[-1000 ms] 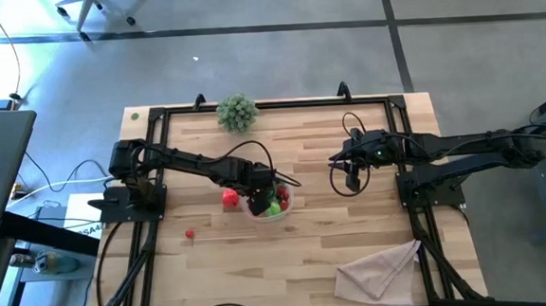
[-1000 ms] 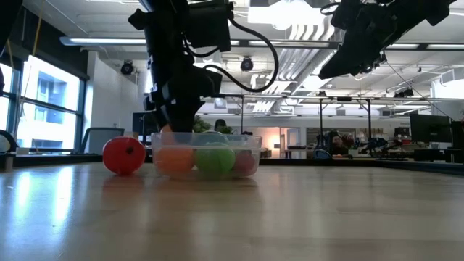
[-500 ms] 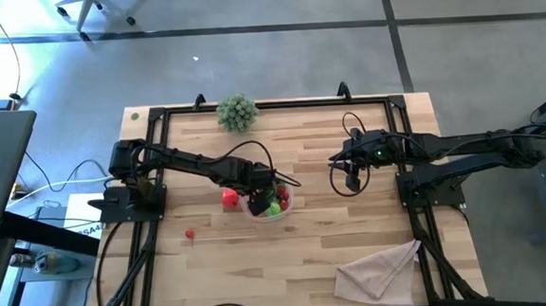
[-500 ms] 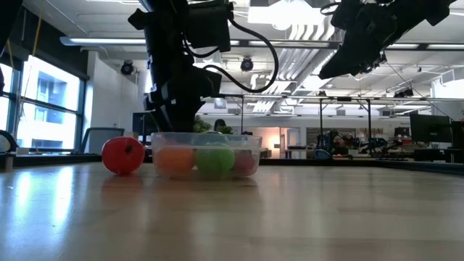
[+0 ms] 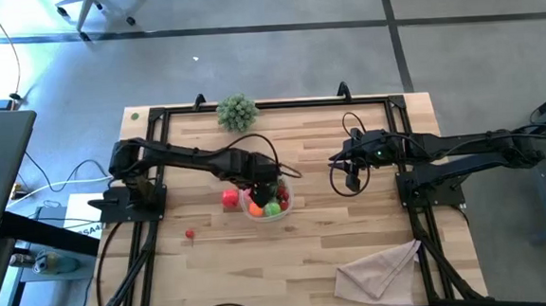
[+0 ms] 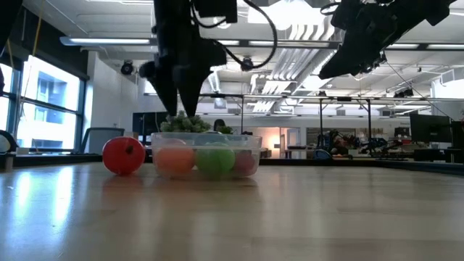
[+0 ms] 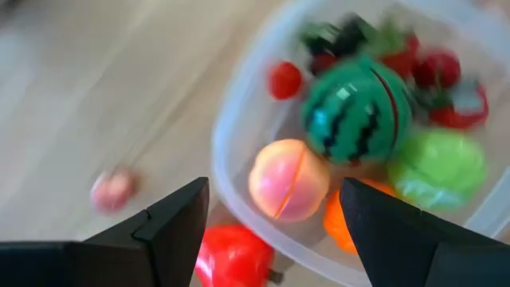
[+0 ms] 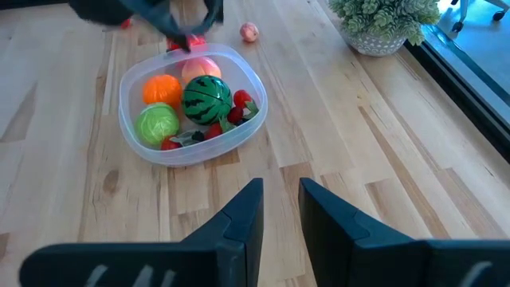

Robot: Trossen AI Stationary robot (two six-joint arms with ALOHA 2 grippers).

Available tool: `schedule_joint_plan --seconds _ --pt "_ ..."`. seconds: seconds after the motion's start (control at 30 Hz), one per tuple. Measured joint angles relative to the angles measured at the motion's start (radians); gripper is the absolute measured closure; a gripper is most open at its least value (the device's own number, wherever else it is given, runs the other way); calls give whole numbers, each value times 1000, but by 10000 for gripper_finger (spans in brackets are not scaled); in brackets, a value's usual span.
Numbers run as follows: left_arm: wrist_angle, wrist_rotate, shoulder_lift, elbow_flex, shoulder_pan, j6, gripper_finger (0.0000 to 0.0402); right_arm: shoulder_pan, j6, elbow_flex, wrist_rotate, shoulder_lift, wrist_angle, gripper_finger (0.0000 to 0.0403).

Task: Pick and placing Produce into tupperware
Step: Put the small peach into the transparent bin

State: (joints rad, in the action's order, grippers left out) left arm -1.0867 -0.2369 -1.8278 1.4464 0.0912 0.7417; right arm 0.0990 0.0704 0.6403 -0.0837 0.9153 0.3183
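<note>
Right wrist view showed the tupperware on the bench, holding an orange fruit, a pink peach, a striped watermelon, a pale green cabbage-like piece and some small red bits with green leaves at the side nearest the watermelon

Left wrist view, same contents from above: peach and watermelon touching, orange piece partly hidden by a finger, green piece beside it, small red tomato near the wall

Left gripper was above the tupperware, fingers parted, nothing between them

Outside the container: a larger red fruit just beside its wall, a small red berry further off on the bench, a small pink piece beyond the tupperware

Right gripper hung over bare bench well apart from the container, fingers nearly together with a narrow gap, holding nothing

Potted grey-green plant at the bench's far edge, beige cloth at the near right corner
</note>
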Motion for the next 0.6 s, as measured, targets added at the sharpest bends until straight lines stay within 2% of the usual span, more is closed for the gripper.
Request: schedule_joint_plan --seconds 0.23,0.3,0.47,0.6 --pt "-303 -56 1 162 16 591 116 0 0 0 0 0 0 331" --pt "-362 -60 1 188 23 682 112 0 0 0 0 0 0 331" --pt "-471 -56 0 196 50 653 103 0 0 0 0 0 0 331" --pt "-476 8 16 169 130 619 103 0 0 0 0 0 0 331"
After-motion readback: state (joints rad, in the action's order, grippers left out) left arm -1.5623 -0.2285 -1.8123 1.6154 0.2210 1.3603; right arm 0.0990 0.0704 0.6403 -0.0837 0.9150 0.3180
